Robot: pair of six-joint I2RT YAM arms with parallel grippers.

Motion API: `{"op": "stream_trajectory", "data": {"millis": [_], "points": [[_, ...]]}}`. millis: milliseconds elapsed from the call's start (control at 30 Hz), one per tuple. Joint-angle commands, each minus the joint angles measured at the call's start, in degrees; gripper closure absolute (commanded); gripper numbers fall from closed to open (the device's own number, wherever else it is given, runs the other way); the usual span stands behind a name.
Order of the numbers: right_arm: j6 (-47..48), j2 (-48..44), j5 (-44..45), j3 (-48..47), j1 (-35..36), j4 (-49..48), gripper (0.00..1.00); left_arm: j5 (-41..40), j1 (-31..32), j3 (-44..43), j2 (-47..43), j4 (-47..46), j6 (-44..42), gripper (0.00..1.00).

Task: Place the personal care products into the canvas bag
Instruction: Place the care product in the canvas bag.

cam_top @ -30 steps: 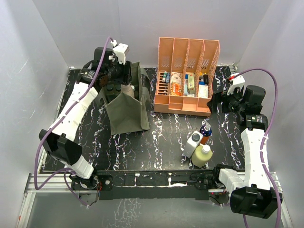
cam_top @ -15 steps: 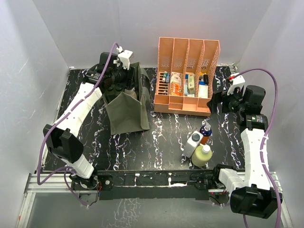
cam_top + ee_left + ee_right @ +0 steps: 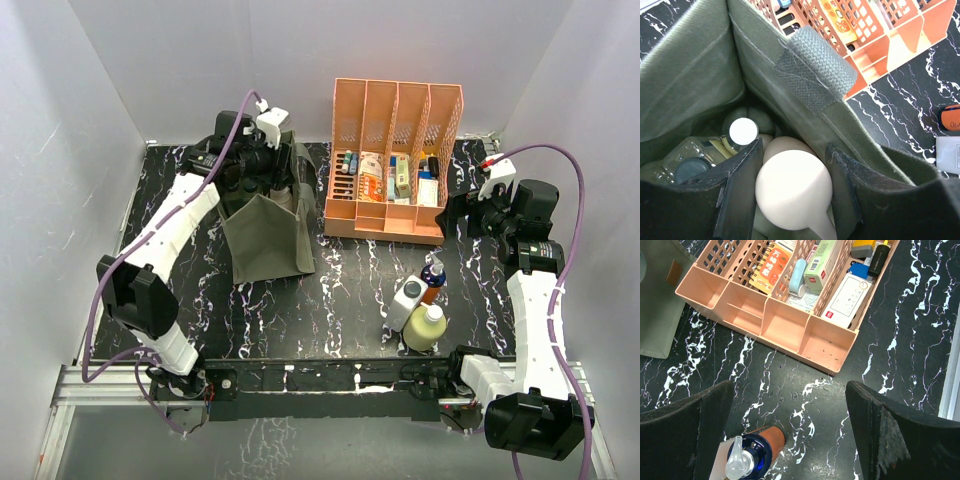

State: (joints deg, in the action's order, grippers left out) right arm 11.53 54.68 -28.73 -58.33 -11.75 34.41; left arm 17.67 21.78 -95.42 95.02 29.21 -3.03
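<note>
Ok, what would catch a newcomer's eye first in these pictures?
The peach slotted file organiser, packed with small boxes, stands at the back centre. Back left, the left gripper holds a tall beige bottle inside the mouth of the olive canvas bag. Front right stand three bottles.

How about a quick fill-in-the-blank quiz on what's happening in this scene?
The left fingers hold the beige bottle inside the canvas ___.
The right fingers stand wide ___, holding nothing.
The white bottle, orange-and-blue bottle and pale yellow bottle make ___ bottles out on the table.
The peach organiser has ___ tall slots.
Missing words: bag; open; three; four.
</note>
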Motion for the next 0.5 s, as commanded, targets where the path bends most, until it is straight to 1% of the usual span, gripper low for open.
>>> {"op": "stream_trajectory", "data": {"millis": [0, 167, 300, 467], "points": [[-0.1, -1.3, -0.7, -0.3, -0.2, -3.1, 0.01, 3.2, 0.4, 0.2, -1.7, -6.0, -1.7, 1.00], [-0.1, -1.2, -0.8, -0.4, -0.3, -3.0, 0.01, 3.9, 0.5, 2.4, -2.4, -8.8, -3.9, 1.00], [-0.1, -1.3, -0.8, -0.3, -0.2, -3.1, 0.01, 6.2, 0.7, 3.7, -2.7, -10.6, -5.0, 1.00], [-0.1, -1.4, -0.6, -0.2, -0.3, -3.1, 0.01, 6.1, 0.8, 4.4, -2.2, -10.8, -5.9, 1.00]]}}
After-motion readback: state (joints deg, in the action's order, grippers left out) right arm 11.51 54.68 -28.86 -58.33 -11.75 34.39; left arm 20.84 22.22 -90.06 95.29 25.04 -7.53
